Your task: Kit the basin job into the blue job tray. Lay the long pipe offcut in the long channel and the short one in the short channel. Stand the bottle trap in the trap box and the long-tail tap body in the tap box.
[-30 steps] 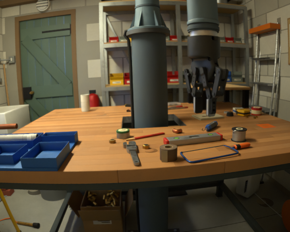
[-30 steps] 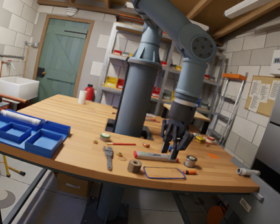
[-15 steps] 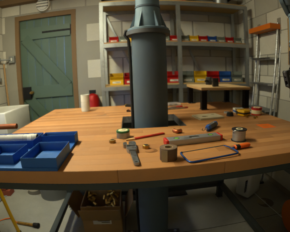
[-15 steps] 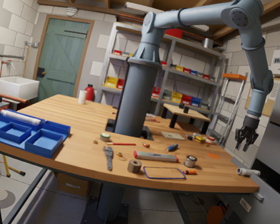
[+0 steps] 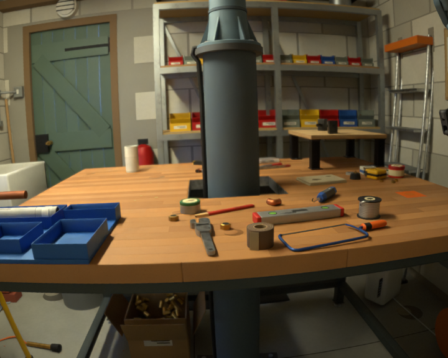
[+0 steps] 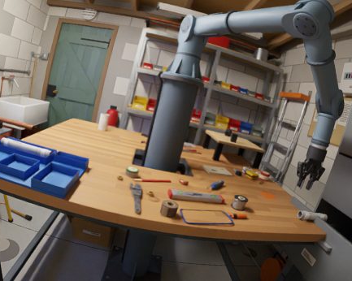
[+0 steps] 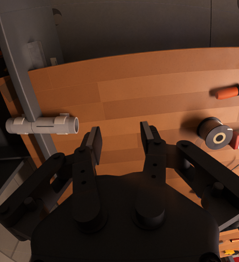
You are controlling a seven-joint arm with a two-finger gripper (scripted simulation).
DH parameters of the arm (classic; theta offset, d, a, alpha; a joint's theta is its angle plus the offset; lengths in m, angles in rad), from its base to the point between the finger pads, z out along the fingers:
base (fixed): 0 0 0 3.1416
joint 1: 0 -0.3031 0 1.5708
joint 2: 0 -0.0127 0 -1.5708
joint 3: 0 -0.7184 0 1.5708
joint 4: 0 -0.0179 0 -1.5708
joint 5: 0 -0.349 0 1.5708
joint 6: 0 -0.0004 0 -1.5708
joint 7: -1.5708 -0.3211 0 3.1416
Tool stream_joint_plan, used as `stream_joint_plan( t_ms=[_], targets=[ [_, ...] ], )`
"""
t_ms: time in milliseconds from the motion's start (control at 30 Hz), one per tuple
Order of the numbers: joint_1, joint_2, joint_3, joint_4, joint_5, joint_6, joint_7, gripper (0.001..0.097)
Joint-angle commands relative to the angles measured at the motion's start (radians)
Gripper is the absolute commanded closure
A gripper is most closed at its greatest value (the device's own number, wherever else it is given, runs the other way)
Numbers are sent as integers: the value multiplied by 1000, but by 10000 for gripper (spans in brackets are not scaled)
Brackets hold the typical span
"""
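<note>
The short pipe offcut (image 7: 42,125) lies across the top of a grey drawer rim. It lies level on that open drawer edge (image 6: 311,215), off the right end of the bench. My gripper (image 7: 120,136) is open and holds nothing. It hangs high above the bench's right end (image 6: 310,175), above and beside the short offcut. The blue job tray (image 5: 43,231) sits at the bench's left end. The long white pipe offcut (image 5: 21,211) lies in its long channel. The two square boxes (image 6: 55,179) are empty. No trap or tap body is in view.
The grey cabinet drawers (image 6: 341,191) stand close by the gripper. A wire spool (image 7: 214,133), an orange-handled screwdriver (image 7: 230,92), a spirit level (image 5: 297,214), a blue wire frame (image 5: 324,237), a tape roll (image 5: 260,235) and a wrench (image 5: 206,235) lie on the bench. The arm's column (image 5: 228,115) rises mid-bench.
</note>
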Motion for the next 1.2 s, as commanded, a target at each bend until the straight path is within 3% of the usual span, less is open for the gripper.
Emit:
stream_joint_plan(
  t_ms=[0,233,367,833,1167],
  targets=[
    [0,-1,-1,0,0,0,0,491],
    [-2,-1,-2,0,0,0,1,491],
    [-3,-1,-2,0,0,0,1,431],
    [-6,-2,1,-1,-4,-3,10,431],
    [-39,-12,46,-24,-68,-38,148,431]
  ],
)
